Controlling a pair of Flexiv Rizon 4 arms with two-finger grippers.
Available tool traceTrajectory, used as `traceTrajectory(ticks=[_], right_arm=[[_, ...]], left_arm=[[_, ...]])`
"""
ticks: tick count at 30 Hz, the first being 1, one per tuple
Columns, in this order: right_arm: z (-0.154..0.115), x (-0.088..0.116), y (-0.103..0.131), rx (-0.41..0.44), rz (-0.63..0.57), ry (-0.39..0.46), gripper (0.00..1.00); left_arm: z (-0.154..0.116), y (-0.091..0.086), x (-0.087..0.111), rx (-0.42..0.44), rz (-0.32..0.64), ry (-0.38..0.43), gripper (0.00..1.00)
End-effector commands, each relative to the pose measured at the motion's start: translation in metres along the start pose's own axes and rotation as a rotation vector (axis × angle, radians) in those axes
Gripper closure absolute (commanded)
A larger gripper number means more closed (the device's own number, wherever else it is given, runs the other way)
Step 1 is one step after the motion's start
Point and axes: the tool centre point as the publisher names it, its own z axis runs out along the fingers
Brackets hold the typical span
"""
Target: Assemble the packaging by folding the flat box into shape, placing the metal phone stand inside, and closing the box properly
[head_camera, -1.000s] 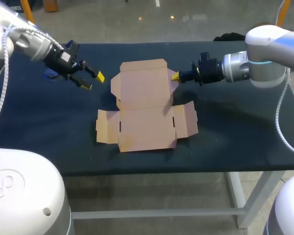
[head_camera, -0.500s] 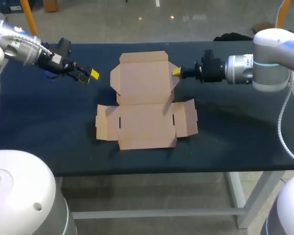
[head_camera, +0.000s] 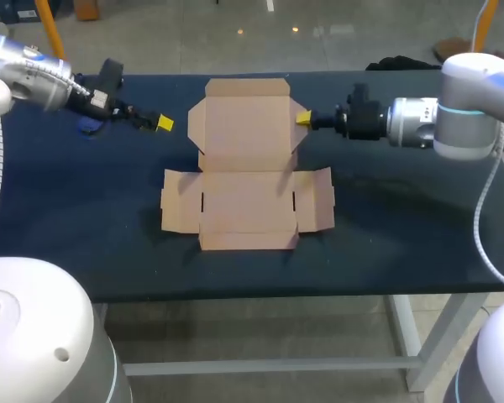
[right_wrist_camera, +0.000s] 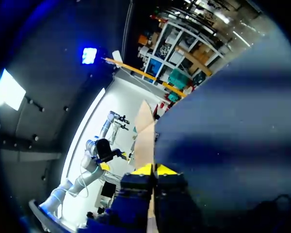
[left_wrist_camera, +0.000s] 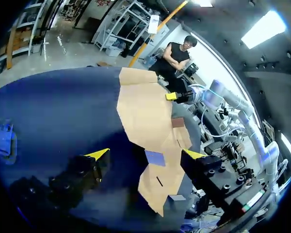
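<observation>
A flat brown cardboard box (head_camera: pixel 245 168) lies unfolded in the middle of the dark table. My right gripper (head_camera: pixel 302 119) is at the small side flap on the box's far right and is shut on that flap. In the right wrist view the cardboard (right_wrist_camera: pixel 144 131) runs edge-on out from between the yellow tips of the right gripper (right_wrist_camera: pixel 154 170). My left gripper (head_camera: pixel 161 123) hangs open above the table, left of the box and apart from it. In the left wrist view the box (left_wrist_camera: pixel 145 111) lies ahead of the left gripper (left_wrist_camera: pixel 146 154). A small blue object (left_wrist_camera: pixel 5 138) lies beside it.
The small blue object (head_camera: pixel 88 126) sits near the table's far left, partly behind my left arm. The dark tabletop (head_camera: pixel 403 227) is bare to the right of the box and along the front edge.
The box has swung square to the table and slid toward the far edge with my right gripper. My left gripper has moved only a little, and is still left of the box.
</observation>
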Motion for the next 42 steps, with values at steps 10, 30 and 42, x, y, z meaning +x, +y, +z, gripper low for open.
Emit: traceTrajectory(ticks=[10, 30, 42], right_arm=[[-0.004, 0.01, 0.011, -0.024, -0.076, 0.093, 1.0], [-0.004, 0.023, 0.023, -0.064, -0.16, 0.18, 1.0], [0.0, 0.026, 0.031, -0.074, -0.188, 0.214, 1.0]], left_arm=[[0.016, -0.021, -0.015, 0.058, 0.1, -0.003, 0.0], [0.038, -0.054, -0.02, 0.102, 0.255, 0.173, 0.0], [0.054, -0.069, -0.018, 0.115, 0.328, 0.268, 0.0]])
